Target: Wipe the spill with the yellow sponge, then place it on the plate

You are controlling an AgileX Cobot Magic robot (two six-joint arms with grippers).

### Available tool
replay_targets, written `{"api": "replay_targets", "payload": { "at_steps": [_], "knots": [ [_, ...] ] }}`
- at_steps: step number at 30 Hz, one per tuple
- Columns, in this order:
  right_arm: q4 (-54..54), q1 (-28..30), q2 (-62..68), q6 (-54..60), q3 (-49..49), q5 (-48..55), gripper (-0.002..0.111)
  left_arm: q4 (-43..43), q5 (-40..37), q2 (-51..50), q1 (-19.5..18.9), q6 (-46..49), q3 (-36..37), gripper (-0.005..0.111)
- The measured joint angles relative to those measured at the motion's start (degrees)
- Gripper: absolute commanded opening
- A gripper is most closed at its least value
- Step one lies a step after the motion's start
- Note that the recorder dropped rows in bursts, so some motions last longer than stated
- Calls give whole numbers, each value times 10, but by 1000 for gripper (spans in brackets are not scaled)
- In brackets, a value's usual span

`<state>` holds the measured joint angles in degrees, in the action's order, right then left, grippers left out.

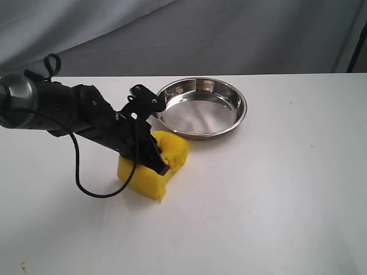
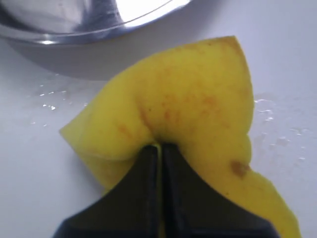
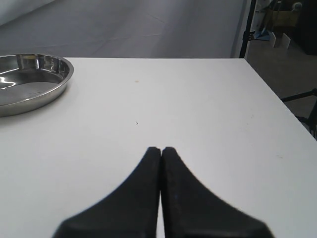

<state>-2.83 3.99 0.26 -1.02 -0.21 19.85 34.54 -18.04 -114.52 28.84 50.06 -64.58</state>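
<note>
From across the room, the left pincer [image 1: 160, 165] slants down on its black arm, its jaws squeezed together on the yellow sponge [image 1: 176, 150]. The foam is pinched and bulges out on both sides of the tips. The sponge's lower edge looks to be down on the white table [image 1: 275, 189]. The plate [image 1: 243, 110] sits just past the pincer's tips, close to the sponge, though I cannot tell if they touch. A black cable [image 1: 86, 191] loops down from the arm behind the pincer and lies on the table.

The left wrist camera shows the two black fingers pressed nearly flat together, with a fold of yellow foam nipped between them. The foam fans out ahead of the tips and carries faint orange-brown stains [image 2: 238, 168]. Small wet droplets [image 2: 49, 105] bead the table on both sides of the sponge. The shiny rim of the plate curves beyond the sponge's far edge.

The right wrist camera shows the right pincer [image 3: 160, 149] with its jaws together and nothing between them, over bare table. The plate is well ahead of its tips and off to one side.
</note>
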Motion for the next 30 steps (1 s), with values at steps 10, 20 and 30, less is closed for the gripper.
{"api": "replay_targets", "payload": {
  "at_steps": [10,20,30],
  "knots": [
    [0,0,0,0,0,0,0,6,-16,0,94,0,-2,0],
    [0,0,0,0,0,0,0,16,-17,0,181,0,-2,0],
    [0,0,0,0,0,0,0,21,-22,0,222,0,-2,0]
  ]
}}
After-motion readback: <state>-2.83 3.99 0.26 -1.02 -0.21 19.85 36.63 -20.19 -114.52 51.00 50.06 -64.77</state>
